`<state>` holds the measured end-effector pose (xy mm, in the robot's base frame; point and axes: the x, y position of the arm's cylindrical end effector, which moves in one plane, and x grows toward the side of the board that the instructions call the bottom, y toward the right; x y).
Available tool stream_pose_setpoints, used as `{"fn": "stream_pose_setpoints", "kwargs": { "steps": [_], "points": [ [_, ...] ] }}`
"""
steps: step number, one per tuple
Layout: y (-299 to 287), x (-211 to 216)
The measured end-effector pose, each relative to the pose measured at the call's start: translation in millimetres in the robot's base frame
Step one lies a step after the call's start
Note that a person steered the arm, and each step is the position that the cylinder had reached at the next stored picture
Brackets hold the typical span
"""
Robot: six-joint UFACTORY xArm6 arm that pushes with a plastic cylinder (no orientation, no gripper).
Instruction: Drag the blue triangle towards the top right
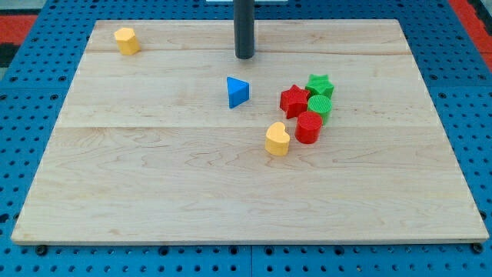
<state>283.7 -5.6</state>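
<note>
A pale wooden board [154, 200] lies on a blue pegboard base [31, 85] as I run the arm remotely, with the small blue triangular block [237, 91] serving as my landmark near the board's middle, slightly toward the view's top. Far to its upper left, near the board's corner, sits a lone yellow block [127, 41] of hexagonal shape, well apart from everything else. Just above the blue triangle and a touch to its right hangs my tip [244, 56], the blunt end of a straight dark rod; it has nothing to open or close, carries nothing and touches no block, with bare wood between it and the triangle. To the triangle's lower right stands a yellow heart-like block [277, 139], close to a tight cluster further right: a red star-shaped block [294, 101], a red cylinder [308, 127] below it, a green star [320, 85] at the cluster's top and a green round block [320, 106] wedged between. By my judgement the tip sits on the wrong side for a push toward the top right; I would need to circle round to the triangle's lower left, and the cluster leaves that path open.
</note>
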Motion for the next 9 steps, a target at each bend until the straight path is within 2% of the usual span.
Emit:
{"fn": "stream_pose_setpoints", "kwargs": {
  "steps": [2,3,4,5,6,7,8,9],
  "points": [
    [-17.5,8.6],
    [-72.1,15.3],
    [-79.6,57.1],
    [-73.8,98.6],
    [-12.2,112.2],
    [11.9,114.4],
    [16.7,79.8],
    [42.7,66.4]
  ]
}}
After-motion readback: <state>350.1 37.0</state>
